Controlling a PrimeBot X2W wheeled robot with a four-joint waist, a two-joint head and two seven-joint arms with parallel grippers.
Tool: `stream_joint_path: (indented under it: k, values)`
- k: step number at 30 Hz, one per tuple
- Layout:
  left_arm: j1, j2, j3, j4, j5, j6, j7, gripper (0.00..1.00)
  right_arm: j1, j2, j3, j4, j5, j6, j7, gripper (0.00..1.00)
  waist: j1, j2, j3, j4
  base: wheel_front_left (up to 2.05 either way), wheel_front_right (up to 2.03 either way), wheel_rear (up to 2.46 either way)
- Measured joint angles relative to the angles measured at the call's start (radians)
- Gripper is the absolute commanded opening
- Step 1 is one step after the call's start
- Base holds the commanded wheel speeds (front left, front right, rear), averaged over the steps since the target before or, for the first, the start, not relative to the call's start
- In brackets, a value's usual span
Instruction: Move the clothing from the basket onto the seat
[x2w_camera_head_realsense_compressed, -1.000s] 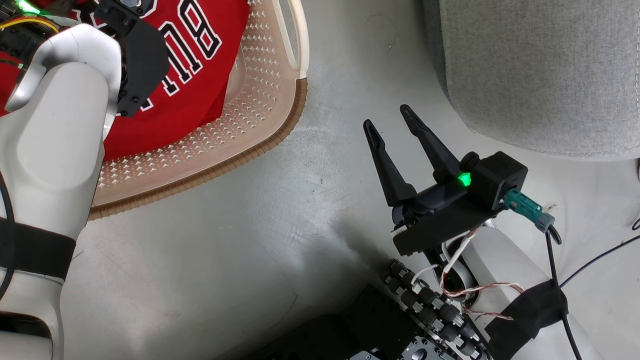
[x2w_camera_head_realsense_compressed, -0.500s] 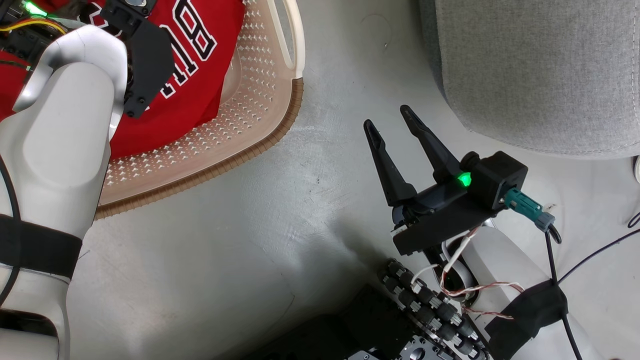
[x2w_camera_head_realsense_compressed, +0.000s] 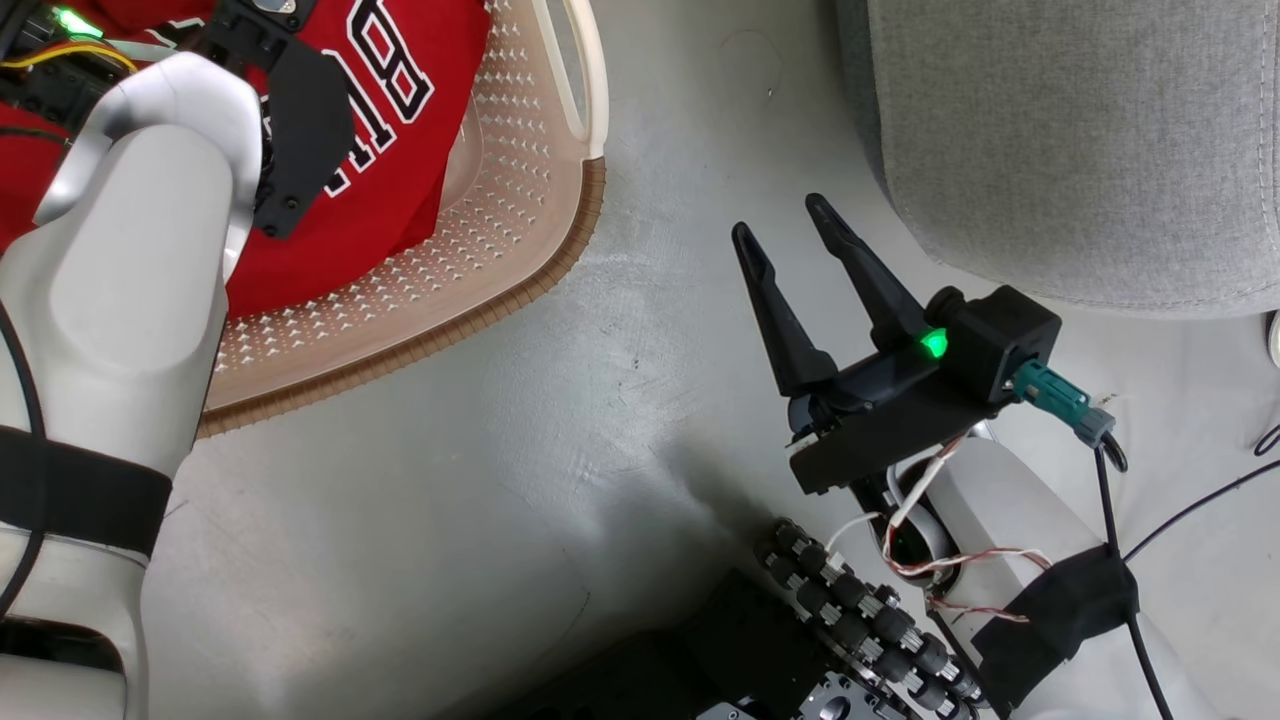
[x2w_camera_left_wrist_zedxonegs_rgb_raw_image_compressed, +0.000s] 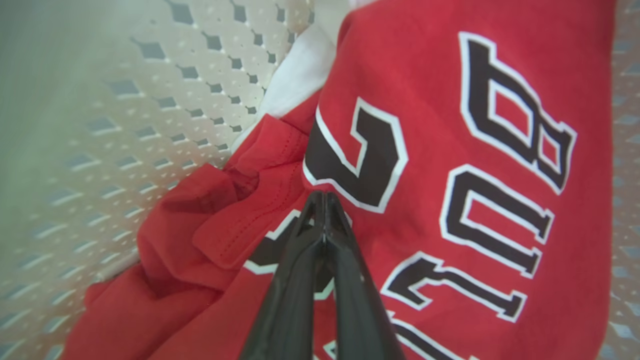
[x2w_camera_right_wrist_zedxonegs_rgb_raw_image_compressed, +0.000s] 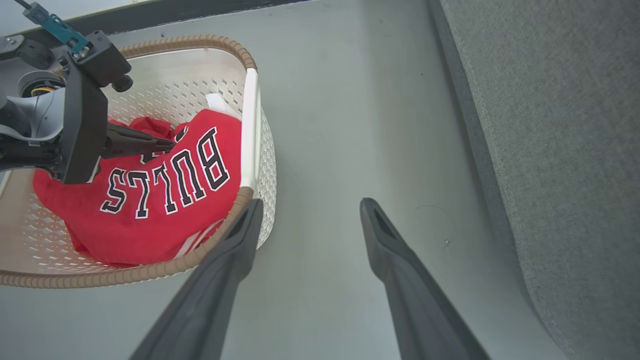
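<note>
While the clothing (x2w_camera_left_wrist_zedxonegs_rgb_raw_image_compressed: 425, 100) lies in the basket (x2w_camera_left_wrist_zedxonegs_rgb_raw_image_compressed: 165, 100): grasp step in hand — lifting not yet begun.
Left tool (x2w_camera_left_wrist_zedxonegs_rgb_raw_image_compressed: 324, 195): clenched, tips together on what looks like a fold of red jersey at the edge of the black number.
Right tool (x2w_camera_head_realsense_compressed: 778, 218): released, fingers spread over bare floor (x2w_camera_head_realsense_compressed: 450, 480), basket off to its left.
Seat (x2w_camera_head_realsense_compressed: 1080, 140): just right of the right tool, well apart from the left one.
Next: raise straight up clear of the basket, then carry across — a thin pinch may slip.

a smooth pale grey floor (x2w_camera_head_realsense_compressed: 420, 480), faintly scuffed, meets a dark skirting strip (x2w_camera_right_wrist_zedxonegs_rgb_raw_image_compressed: 200, 7) along one edge.
</note>
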Motion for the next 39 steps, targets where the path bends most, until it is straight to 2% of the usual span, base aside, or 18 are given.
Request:
stream_joint_path:
  k: [10,21,28,39]
  values:
    - [0.015,-0.034,-0.001,0.007,-0.026,-0.001,-0.036,0.0,-0.004,0.001,-0.025,0.026,-0.012,0.001,0.0,1.0,0.0,0.0,-0.03,0.014,0.0,0.0,0.0]
    - [0.075,-0.118,0.02,0.006,-0.087,0.001,-0.122,0.0,-0.004,0.0,-0.108,0.071,-0.049,0.009,0.0,1.0,0.0,0.0,-0.099,0.057,0.0,0.0,0.0]
    - [0.121,-0.168,0.026,0.011,-0.11,0.002,-0.189,0.0,0.006,-0.013,-0.158,0.09,-0.083,0.011,0.0,1.0,0.0,0.0,-0.16,0.104,0.0,0.0,0.0]
    - [0.223,-0.209,0.048,0.009,-0.205,0.009,-0.336,0.0,0.094,-0.074,-0.243,0.118,-0.105,0.017,0.0,1.0,-0.0001,0.0,-0.299,0.213,0.0,0.0,0.0]
